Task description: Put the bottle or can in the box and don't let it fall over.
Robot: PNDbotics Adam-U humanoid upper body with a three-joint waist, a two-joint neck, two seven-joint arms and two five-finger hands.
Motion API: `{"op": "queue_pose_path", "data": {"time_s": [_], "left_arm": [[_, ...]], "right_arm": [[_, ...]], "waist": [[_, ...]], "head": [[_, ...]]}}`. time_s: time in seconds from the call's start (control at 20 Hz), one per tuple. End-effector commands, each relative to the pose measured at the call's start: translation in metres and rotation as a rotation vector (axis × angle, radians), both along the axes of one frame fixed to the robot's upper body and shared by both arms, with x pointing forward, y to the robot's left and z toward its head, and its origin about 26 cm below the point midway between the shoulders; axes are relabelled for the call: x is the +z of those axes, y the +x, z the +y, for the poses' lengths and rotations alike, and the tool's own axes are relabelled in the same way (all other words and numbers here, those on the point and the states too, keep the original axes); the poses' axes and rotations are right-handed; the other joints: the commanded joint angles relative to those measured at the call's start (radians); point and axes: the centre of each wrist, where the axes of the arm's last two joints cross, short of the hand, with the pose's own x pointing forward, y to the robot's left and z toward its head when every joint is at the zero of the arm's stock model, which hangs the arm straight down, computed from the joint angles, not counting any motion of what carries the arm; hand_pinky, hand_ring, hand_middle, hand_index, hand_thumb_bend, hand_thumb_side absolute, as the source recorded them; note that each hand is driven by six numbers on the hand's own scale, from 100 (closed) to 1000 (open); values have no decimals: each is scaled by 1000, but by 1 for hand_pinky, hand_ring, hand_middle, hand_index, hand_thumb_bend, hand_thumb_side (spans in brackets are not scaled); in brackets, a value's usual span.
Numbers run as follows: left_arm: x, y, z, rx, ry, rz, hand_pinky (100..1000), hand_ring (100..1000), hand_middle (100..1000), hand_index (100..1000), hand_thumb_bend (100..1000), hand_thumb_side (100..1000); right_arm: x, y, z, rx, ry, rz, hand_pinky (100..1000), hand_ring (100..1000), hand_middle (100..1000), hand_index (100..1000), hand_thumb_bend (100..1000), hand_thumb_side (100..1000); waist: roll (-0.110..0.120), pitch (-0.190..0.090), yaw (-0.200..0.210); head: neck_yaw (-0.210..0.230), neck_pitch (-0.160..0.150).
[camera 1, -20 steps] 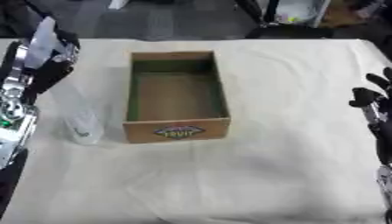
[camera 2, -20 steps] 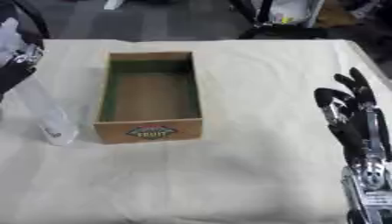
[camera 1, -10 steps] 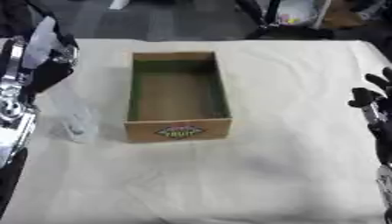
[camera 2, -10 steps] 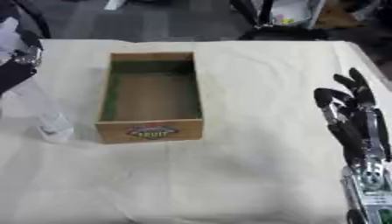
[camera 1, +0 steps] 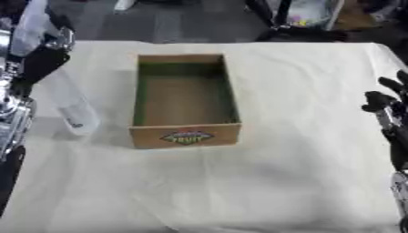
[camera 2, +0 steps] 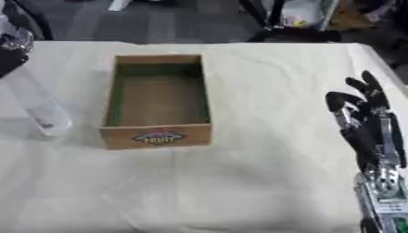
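Cardboard box [camera 1: 186, 101] sits open-topped, mid-table, long axis running away from the camera. Near end panel carries an oval printed label [camera 1: 186, 136]; the lettering looks like "FRUIT" but is too blurred to confirm. Inside walls green, floor bare brown.

Clear bottle [camera 1: 70, 107] is just left of the box, apart from its left wall, tilted with its top leaning toward the far left. A small dark mark shows low on its side; unreadable. Its base appears at or just above the cloth; contact cannot be told.

Left hand [camera 1: 41, 54] grips the bottle's upper part.

Right hand [camera 2: 368, 122] hovers at the right edge, fingers bent and curling to the left, released.

White tablecloth [camera 1: 303, 100] is wrinkled; broad bare cloth lies right of and in front of the box.
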Motion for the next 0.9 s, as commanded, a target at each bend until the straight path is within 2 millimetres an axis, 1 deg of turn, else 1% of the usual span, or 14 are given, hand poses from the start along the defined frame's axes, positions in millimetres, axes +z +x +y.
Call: {"op": "queue_pose_path", "data": {"time_s": [0.05,0.25,0.45,0.7,0.9], "left_arm": [[35,-4,1,-22,-6,-99,592,390,227,473,100,145],[59,0,-14,-102,-20,-148,595,391,229,474,100,151],[69,8,-35,-205,-1,-149,596,392,228,475,100,162],[65,23,-65,-318,56,-114,598,393,226,477,100,174],[50,38,-83,-349,111,-57,599,393,224,477,100,182]], "right_arm": [[6,0,-3,-1,-12,-15,675,765,858,1000,628,570],[5,0,-2,5,-14,-12,675,765,858,1000,628,570],[5,0,-1,14,-15,-8,675,764,857,1000,628,569],[5,1,1,31,-13,-9,674,764,858,1000,628,568],[6,2,3,40,-8,-13,674,764,857,1000,627,567]], "waist": [[3,-17,-3],[6,-22,-14],[8,-23,-32],[7,-16,-59],[7,-8,-80]], "head": [[0,-4],[7,-2],[15,0],[28,-2],[35,-6]]}}
